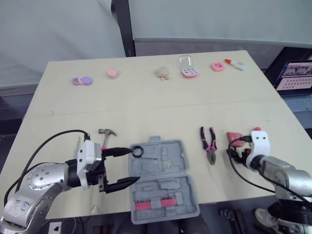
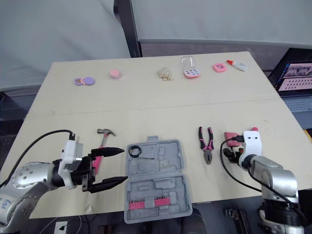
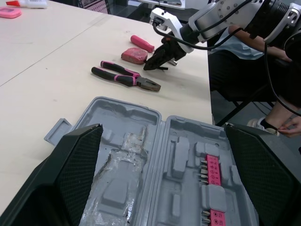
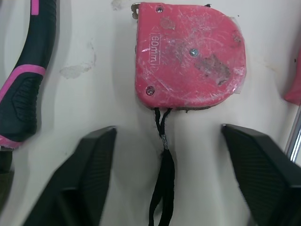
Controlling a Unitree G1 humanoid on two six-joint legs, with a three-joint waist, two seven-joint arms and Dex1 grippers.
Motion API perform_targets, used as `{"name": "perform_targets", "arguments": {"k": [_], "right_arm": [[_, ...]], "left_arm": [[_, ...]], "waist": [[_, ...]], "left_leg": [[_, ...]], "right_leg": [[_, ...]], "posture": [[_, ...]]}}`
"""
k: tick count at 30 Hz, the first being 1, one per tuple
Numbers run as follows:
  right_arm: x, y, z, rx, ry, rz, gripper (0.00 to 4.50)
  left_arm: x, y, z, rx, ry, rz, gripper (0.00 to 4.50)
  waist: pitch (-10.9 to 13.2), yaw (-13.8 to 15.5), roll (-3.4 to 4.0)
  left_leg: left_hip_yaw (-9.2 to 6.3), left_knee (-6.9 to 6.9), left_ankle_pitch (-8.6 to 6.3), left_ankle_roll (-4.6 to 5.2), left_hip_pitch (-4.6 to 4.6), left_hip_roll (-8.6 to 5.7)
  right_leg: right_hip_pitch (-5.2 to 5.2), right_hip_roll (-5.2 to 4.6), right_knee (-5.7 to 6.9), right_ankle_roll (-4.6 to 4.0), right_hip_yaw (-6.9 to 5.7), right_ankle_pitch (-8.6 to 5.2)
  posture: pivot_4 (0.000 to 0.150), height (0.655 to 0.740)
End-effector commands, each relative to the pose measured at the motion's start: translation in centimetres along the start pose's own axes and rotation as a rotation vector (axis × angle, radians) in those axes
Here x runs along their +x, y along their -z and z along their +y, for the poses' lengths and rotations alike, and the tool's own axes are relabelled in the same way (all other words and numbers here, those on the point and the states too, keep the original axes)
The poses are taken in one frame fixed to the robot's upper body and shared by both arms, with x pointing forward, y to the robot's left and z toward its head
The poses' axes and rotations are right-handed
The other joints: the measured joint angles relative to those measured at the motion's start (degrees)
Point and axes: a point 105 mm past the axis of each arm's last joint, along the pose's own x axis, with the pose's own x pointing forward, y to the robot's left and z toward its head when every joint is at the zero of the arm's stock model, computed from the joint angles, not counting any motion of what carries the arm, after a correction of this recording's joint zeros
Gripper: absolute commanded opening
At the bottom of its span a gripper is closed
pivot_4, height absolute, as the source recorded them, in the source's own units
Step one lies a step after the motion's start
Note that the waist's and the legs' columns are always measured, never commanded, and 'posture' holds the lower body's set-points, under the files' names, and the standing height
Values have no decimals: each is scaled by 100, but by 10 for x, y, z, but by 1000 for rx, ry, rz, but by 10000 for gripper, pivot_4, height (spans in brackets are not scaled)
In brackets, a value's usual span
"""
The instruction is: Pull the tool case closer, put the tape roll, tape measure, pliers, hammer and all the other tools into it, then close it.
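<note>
Pale wood table [image 1: 146, 102], with the grey case [image 1: 165, 168] lying open at its 6 o'clock edge, hinge running side to side. The near half carries a pink row of bits [image 1: 153, 204]; the far half is moulded hollows.

The black roll [image 1: 137, 150] sits on the case's 11 o'clock corner. The hammer [image 1: 104, 135] lies on the table at 10 o'clock from the case, head away from the robot. The pliers [image 1: 209, 145] lie at 2 o'clock from it, jaws toward the robot. Past them toward 3 o'clock is the red measure [image 4: 188, 56], flat on the table, and a pink handle [image 3: 142, 43] lies just beyond that.

The left gripper [image 1: 134, 165] comes in from 9 o'clock with its 2 fingers spread wide over the case's left side and nothing between them. One fingertip [image 1: 122, 151] is well above the level of the roll; they do not touch.

The right gripper [image 4: 168, 129] hangs low over the table, spread wide and empty. Its fingers stand on either side of the measure's black strap [image 4: 164, 174], with the measure itself just ahead of them and clear of both.

Along the 12 o'clock edge runs a row of small pink and purple bits and pieces, ending in a glue bottle [image 1: 236, 64]. A laptop [image 1: 295, 75] sits off the table at 2 o'clock.
</note>
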Motion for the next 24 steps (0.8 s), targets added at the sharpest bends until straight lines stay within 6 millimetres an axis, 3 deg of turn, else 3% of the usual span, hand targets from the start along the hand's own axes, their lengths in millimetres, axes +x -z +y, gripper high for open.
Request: {"name": "perform_targets", "arguments": {"k": [1,4,5,14,24], "right_arm": [[0,2,-5,9,29,8,16814],[1,2,-4,10,27,10,1500],[2,2,-4,10,26,11,659],[0,9,5,3,-5,33,659],[-20,28,20,-9,-39,78,659]], "left_arm": [[3,-8,-5,46,17,-10,45000],[3,-7,-4,44,14,-11,45000],[3,-7,-4,43,12,-12,45000],[-1,1,-7,38,5,-12,45000],[-4,9,-13,26,49,-12,45000]], "waist": [[0,1,0],[0,1,0],[0,1,0],[0,0,0],[0,5,0]], "left_leg": [[-1,0,0,0,0,0],[-1,0,0,0,0,0],[-1,0,0,0,0,0],[-1,-2,-1,-2,0,1],[-3,-9,-2,-4,0,5]], "right_leg": [[0,0,0,0,0,0],[0,0,0,0,0,0],[0,0,0,0,0,0],[0,0,-4,0,0,0],[1,0,-9,0,0,0]], "posture": [[1500,7400],[1500,7400],[1500,7400],[1500,7400],[1500,7400]]}}
